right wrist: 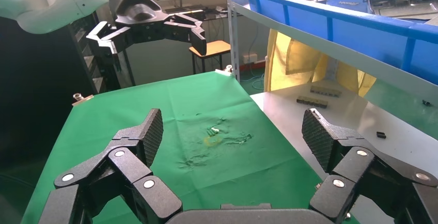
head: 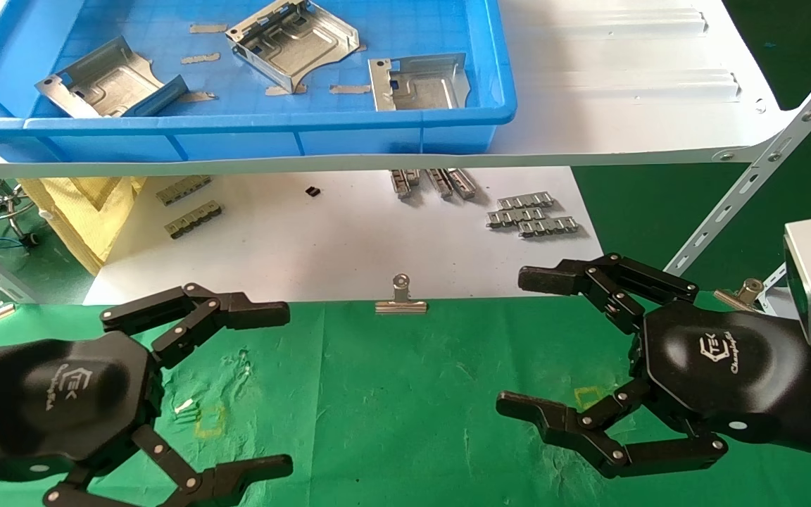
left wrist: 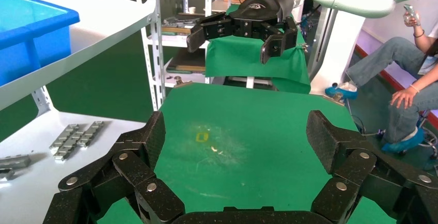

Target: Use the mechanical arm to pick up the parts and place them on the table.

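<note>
Green desk (head: 405, 394) sits under both hands: left gripper (head: 265, 384) and right gripper (head: 522, 345) hover over the cloth with fingers (head: 250, 310) spread wide, nothing between them. Three silver parts (head: 293, 39) lie well beyond the fingertips in the blue bin (head: 272, 137) on the white shelf (head: 631, 91). Binder clip (head: 400, 299) sits at the cloth's far edge, between the two sets of fingers.

Your work surfaces: green table below, white shelf above.

You have the green cloth table (head: 405, 394) bare but for scuffs, yellow square outlines (head: 210, 420) and a few small white bits; a silver binder clip (head: 400, 299) sits at its far edge. The white sheet (head: 349, 239) beyond carries grey toothed strips (head: 532, 217). On the white shelf (head: 624, 105), a blue bin (head: 250, 134) holds three silver brackets (head: 293, 42).
</note>
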You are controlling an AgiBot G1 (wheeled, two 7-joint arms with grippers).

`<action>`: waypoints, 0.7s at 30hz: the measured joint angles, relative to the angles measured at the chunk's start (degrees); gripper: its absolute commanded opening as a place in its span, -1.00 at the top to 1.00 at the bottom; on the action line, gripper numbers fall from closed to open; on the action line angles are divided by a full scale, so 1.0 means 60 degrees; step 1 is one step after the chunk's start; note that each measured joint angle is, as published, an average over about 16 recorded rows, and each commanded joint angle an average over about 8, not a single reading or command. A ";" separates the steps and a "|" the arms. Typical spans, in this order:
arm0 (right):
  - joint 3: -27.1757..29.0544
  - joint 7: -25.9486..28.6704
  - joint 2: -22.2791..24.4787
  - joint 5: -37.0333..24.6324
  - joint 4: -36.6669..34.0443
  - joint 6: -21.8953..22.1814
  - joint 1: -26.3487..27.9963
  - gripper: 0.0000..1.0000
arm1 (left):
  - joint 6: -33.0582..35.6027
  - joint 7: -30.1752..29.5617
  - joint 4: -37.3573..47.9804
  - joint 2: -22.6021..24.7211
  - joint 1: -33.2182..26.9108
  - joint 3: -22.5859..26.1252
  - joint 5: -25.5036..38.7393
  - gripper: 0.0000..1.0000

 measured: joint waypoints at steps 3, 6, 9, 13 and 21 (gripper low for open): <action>0.0000 0.0000 0.0000 0.0000 0.0000 0.0000 0.0000 -1.00 | 0.0000 0.0000 0.0000 0.0000 0.0000 0.0000 0.0000 -1.00; 0.0000 0.0000 0.0000 0.0000 0.0000 0.0000 0.0000 -1.00 | 0.0000 0.0000 0.0000 0.0000 0.0000 0.0000 0.0000 -1.00; 0.0000 0.0000 0.0000 0.0000 0.0000 0.0000 0.0000 -1.00 | 0.0000 0.0000 0.0000 0.0000 0.0000 0.0000 0.0000 -1.00; 0.0000 0.0000 0.0000 0.0000 0.0000 0.0000 0.0000 -1.00 | 0.0000 0.0000 0.0000 0.0000 0.0000 0.0000 0.0000 -1.00; 0.0000 0.0000 0.0000 0.0000 0.0000 0.0000 0.0000 0.04 | 0.0000 0.0000 0.0000 0.0000 0.0000 0.0000 0.0000 -1.00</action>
